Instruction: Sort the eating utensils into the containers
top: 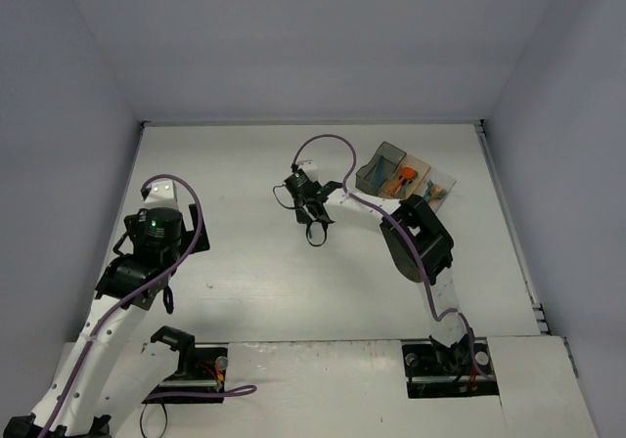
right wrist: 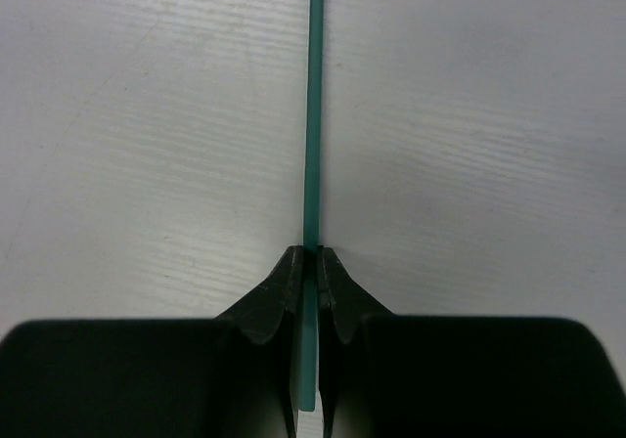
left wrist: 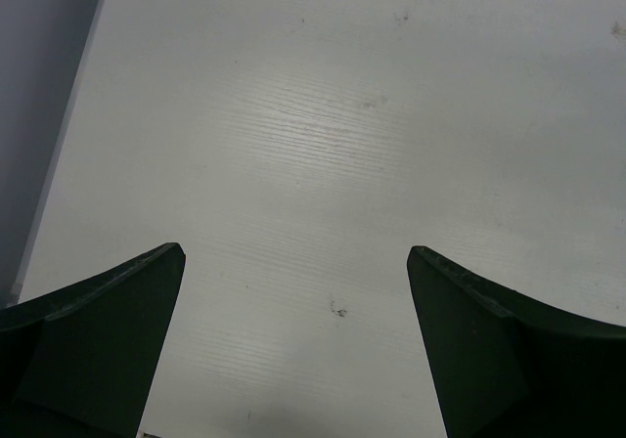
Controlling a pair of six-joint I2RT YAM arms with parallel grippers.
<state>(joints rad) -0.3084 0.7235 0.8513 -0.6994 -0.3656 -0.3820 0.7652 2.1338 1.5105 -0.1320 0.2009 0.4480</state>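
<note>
Right gripper [right wrist: 311, 252]: jaws closed tight on the slim handle of a teal utensil [right wrist: 313, 115], pinched near one end. The long free part runs straight ahead of the fingertips over the white table [right wrist: 147, 115]. We cannot tell fork, spoon or knife, since the head is out of the wrist view. Nor can we tell whether it is off the table yet.

From above, this gripper sits well left of the bins, nearer the table's middle. The dark grey bin [top: 380, 167], orange-tan bin [top: 408, 176] and clear bin [top: 437, 189] stand in a row.

Left gripper [left wrist: 293, 252]: jaws wide, holding nothing, far left of the bins.

Risks, as we judge them:
- The grip is narrow and near the end, so the handle may pivot or slip in transit.
- The overhanging length may strike a bin wall and tip it.
- With the type unread, we may pick the wrong bin.
</note>
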